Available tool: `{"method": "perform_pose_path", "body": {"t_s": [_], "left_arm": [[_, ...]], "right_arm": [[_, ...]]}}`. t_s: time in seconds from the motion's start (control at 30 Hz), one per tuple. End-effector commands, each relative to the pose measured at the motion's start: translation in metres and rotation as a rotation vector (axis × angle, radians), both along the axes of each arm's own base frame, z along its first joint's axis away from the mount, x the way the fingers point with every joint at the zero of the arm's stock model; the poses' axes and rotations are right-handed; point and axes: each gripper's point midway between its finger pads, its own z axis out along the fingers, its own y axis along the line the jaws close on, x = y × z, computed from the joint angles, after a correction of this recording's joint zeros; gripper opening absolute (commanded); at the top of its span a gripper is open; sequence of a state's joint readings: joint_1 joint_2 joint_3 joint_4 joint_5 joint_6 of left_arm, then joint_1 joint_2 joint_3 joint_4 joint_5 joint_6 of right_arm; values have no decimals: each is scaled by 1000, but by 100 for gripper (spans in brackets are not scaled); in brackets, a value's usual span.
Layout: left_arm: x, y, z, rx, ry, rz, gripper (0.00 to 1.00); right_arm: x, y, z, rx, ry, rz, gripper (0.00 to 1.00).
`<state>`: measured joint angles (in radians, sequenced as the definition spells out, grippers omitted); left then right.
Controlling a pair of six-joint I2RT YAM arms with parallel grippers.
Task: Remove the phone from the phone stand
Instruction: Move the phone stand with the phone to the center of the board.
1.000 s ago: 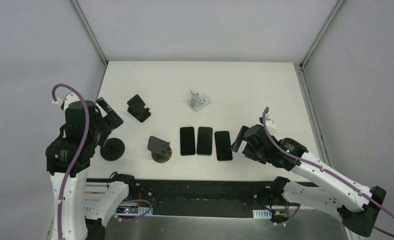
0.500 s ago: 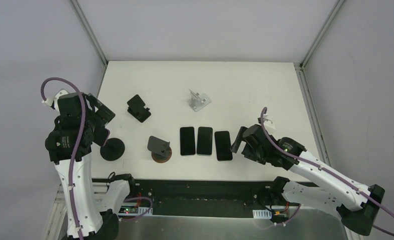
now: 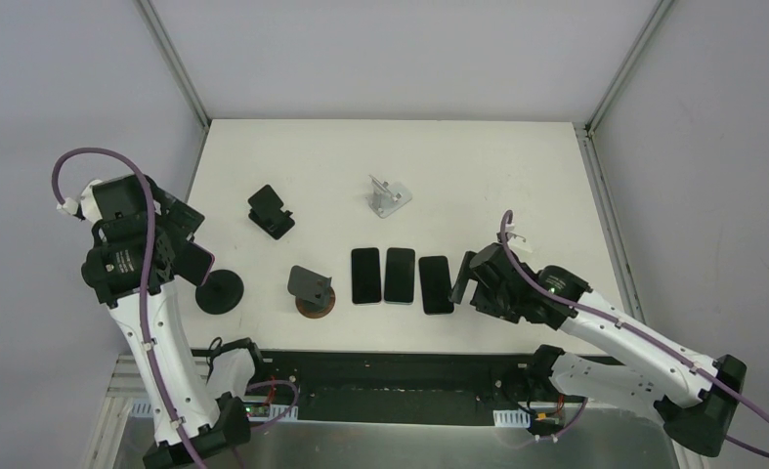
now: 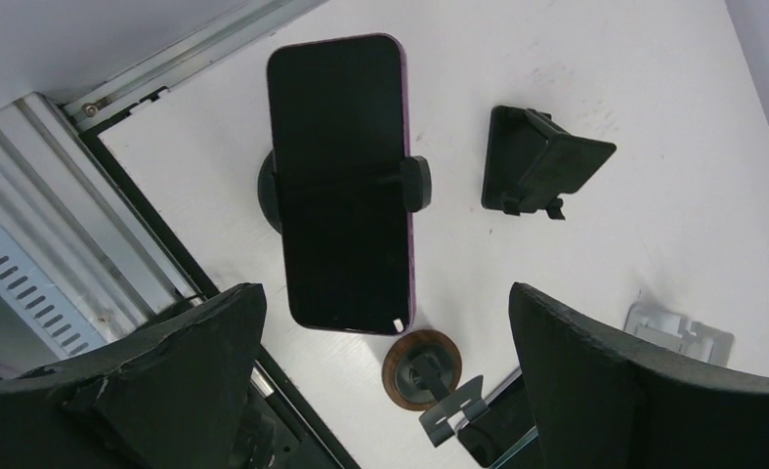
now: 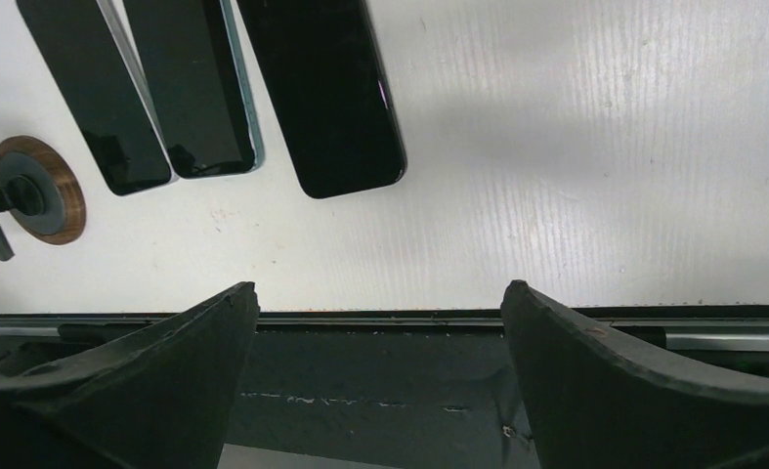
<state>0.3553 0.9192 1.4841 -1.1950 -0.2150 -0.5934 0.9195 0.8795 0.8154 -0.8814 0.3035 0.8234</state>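
Your left tool (image 4: 380, 391) hangs with its fingers spread wide and nothing between them, pointed down at the phone (image 4: 341, 186). The phone sits clamped by its sides in the phone stand (image 4: 415, 184), near the front-left corner of the desk (image 4: 654, 117). Your right tool (image 5: 378, 381) is likewise spread and empty over the desk's near edge, just beside the rightmost flat phone (image 5: 321, 93), one of three lying side by side.

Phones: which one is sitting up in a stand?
The purple-edged phone, clamped in the round-based black stand at the left. The other three phones lie flat on the table.
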Motion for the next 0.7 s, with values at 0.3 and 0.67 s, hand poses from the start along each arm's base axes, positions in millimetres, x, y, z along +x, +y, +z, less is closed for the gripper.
{"method": "perform_pose_path", "body": {"t_s": [0.3, 0.67], "left_arm": [[-16, 41, -10, -22, 62, 173, 99], [25, 56, -24, -130, -41, 70, 99]], "right_arm": [[-3, 10, 13, -26, 55, 58, 99], [-5, 20, 10, -10, 96, 77, 99]]}}
